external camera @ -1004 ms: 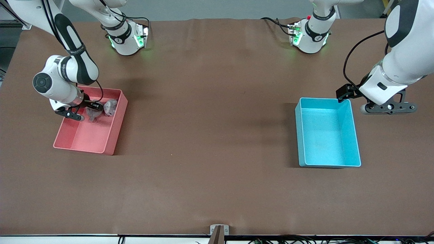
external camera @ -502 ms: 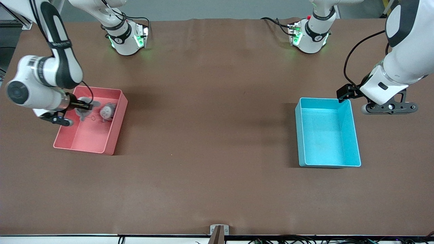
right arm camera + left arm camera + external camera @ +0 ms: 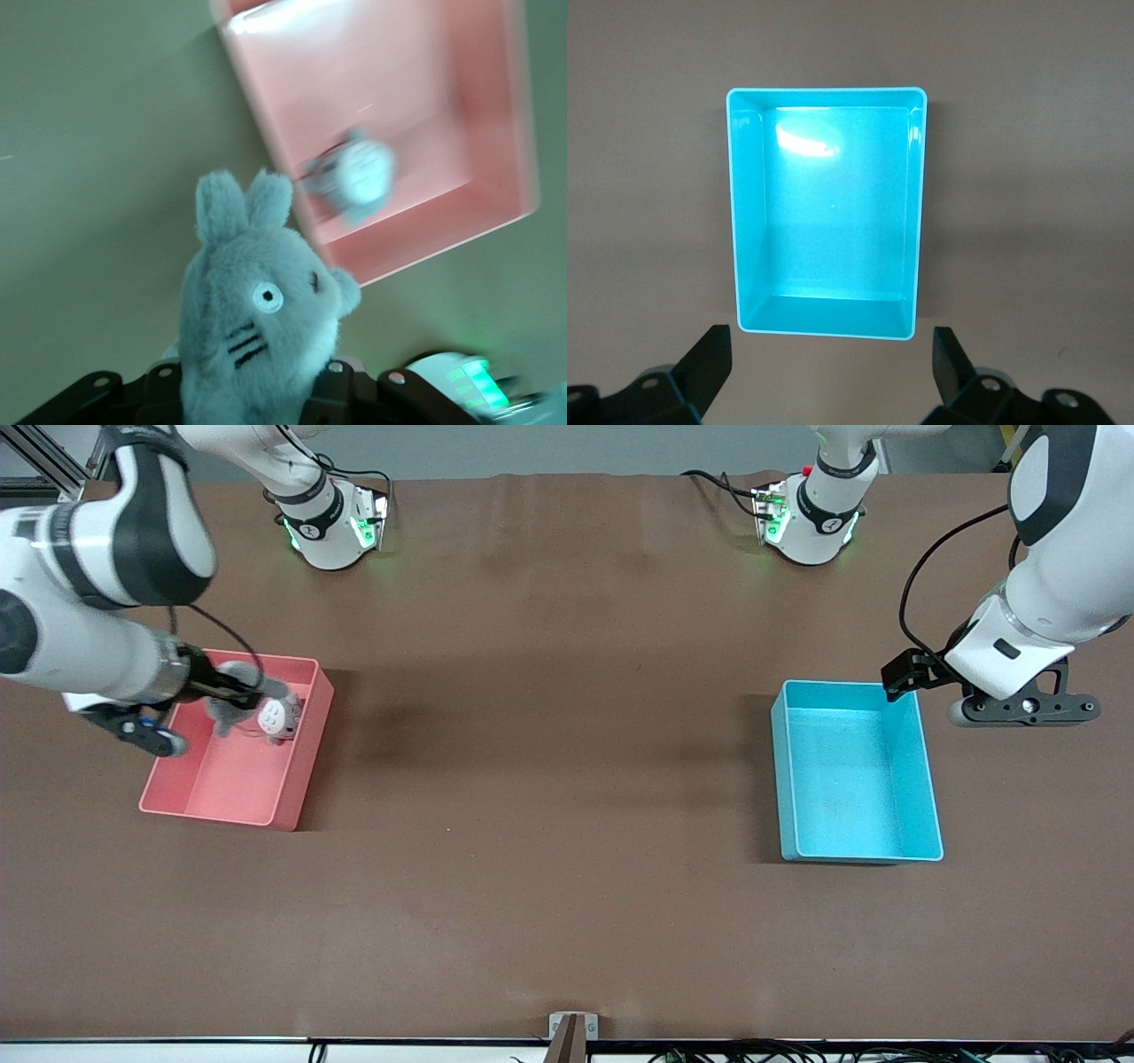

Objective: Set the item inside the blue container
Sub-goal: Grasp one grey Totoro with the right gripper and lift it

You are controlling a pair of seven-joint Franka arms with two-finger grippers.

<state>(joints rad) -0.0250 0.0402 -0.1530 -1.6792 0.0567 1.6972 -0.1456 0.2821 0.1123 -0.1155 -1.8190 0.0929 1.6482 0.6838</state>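
The right gripper [image 3: 232, 693] is clamped on a grey plush [image 3: 237, 696], holding it up over the pink bin [image 3: 213, 793]. A second plush [image 3: 280, 718] lies in that bin, at the end farther from the front camera. The left gripper [image 3: 1019, 710] waits with jaws wide apart and nothing in them, over the table beside the blue bin [image 3: 921, 779], which sits toward the left arm's end.

My right gripper [image 3: 232, 691] up in air, fingers squeezed tight on something soft. My left gripper [image 3: 833, 376] waits, fingers wide apart, pointing down.
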